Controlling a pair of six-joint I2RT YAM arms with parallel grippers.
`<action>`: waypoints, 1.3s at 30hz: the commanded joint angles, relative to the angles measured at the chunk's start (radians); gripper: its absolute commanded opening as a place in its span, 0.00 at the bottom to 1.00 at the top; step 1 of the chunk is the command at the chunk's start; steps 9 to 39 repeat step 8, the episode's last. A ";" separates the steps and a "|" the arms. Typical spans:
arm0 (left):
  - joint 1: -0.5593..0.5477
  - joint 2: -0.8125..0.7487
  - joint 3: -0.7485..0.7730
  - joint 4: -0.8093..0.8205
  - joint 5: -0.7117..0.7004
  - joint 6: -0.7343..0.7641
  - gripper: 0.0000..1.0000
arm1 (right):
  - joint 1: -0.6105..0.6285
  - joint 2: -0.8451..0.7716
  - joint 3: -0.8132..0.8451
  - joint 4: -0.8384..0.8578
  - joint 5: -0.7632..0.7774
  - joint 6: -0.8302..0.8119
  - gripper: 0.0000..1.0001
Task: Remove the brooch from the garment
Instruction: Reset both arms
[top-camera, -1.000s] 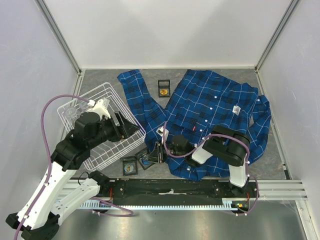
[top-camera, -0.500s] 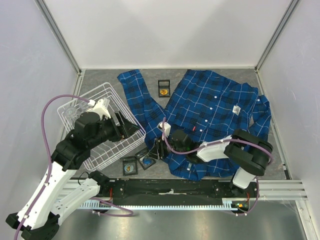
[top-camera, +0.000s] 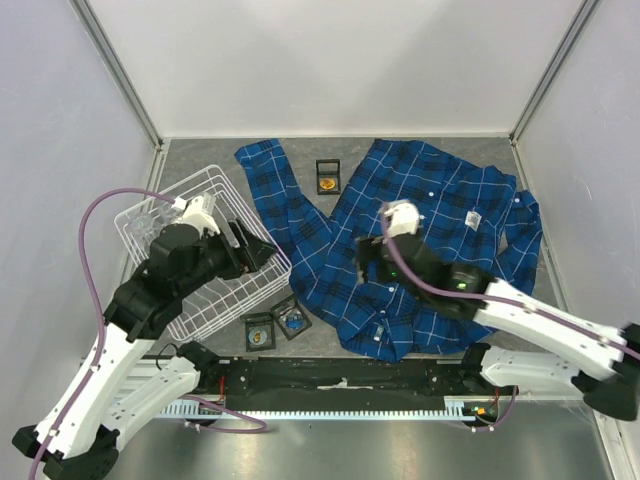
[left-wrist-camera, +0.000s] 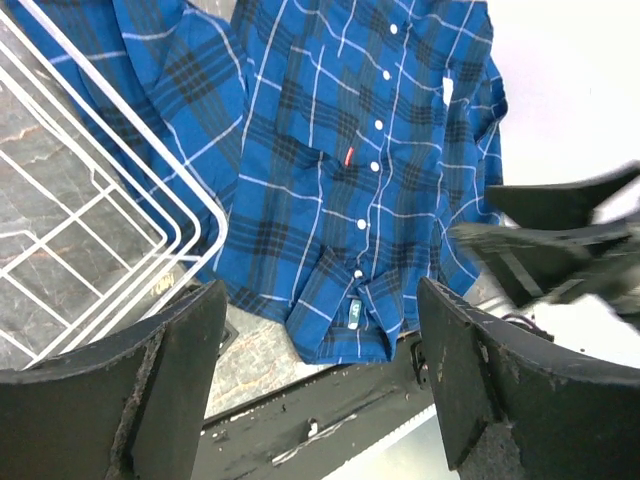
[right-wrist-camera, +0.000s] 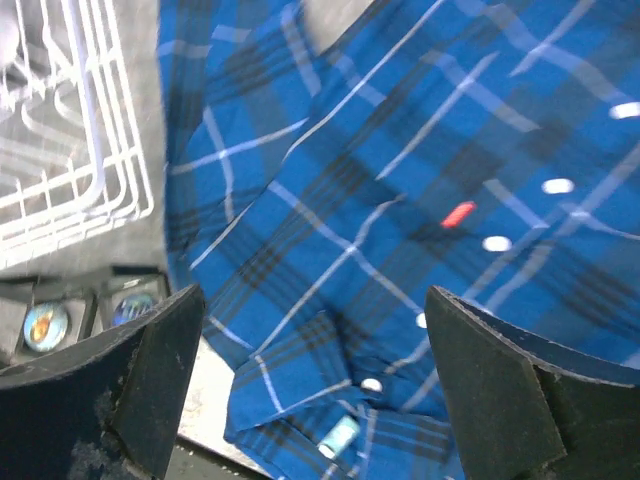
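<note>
The garment (top-camera: 430, 200), a bright blue plaid shirt with white buttons, lies spread flat on the right half of the table (left-wrist-camera: 330, 130) (right-wrist-camera: 400, 180). A small open black case with a blue and gold inside lies on the table just off the shirt's lower left hem (right-wrist-camera: 130, 308). My right gripper (top-camera: 368, 265) hangs open and empty above the shirt's lower front (right-wrist-camera: 312, 330). Over the wire basket, my left gripper (top-camera: 255, 252) is open too, with nothing between its fingers (left-wrist-camera: 320, 300).
A white wire basket (top-camera: 200, 290) stands at the left (left-wrist-camera: 100, 220) (right-wrist-camera: 80, 150). A second black-framed piece (top-camera: 259, 331) lies beside the open case, and a third (top-camera: 328, 177) sits at the back between sleeve and shirt body. The arms' black base rail (top-camera: 340, 380) runs along the front edge.
My right gripper opened near the black case by the hem, then rose and swung back right over the shirt. The left arm has barely moved.
</note>
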 joint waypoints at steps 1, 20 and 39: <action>0.004 -0.021 0.076 0.101 -0.069 0.064 0.84 | -0.001 -0.128 0.219 -0.391 0.342 0.021 0.98; 0.004 -0.078 0.154 0.231 -0.095 0.139 0.98 | -0.001 -0.280 0.391 -0.343 0.317 -0.170 0.98; 0.004 -0.078 0.154 0.231 -0.095 0.139 0.98 | -0.001 -0.280 0.391 -0.343 0.317 -0.170 0.98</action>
